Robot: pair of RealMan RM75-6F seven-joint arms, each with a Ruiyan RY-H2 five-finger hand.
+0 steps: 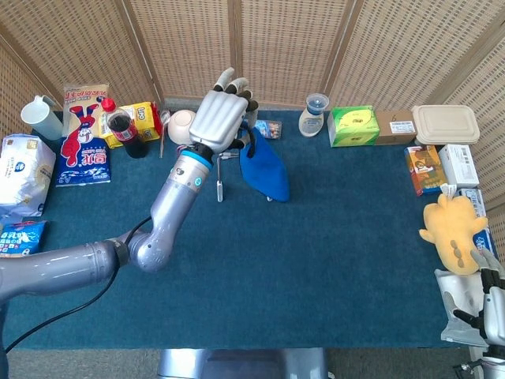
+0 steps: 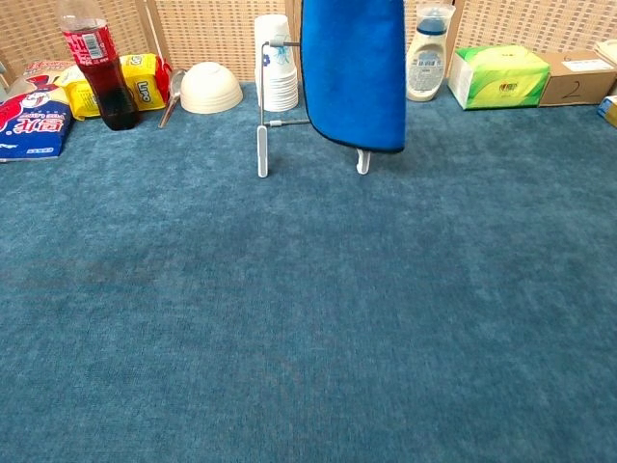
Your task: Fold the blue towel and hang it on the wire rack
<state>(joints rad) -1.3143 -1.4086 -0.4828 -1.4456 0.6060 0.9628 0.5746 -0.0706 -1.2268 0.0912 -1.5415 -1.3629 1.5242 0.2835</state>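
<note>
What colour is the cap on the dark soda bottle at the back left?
Red; the dark soda bottle's cap shows best in the head view.

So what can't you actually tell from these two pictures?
- Whether the blue towel rests on the wire rack: chest view cuts off its top; in head view the left hand covers it.
- How firmly that hand grips the towel: pictures don't show force.
- The right hand: cut off by the head view's edge.
</note>
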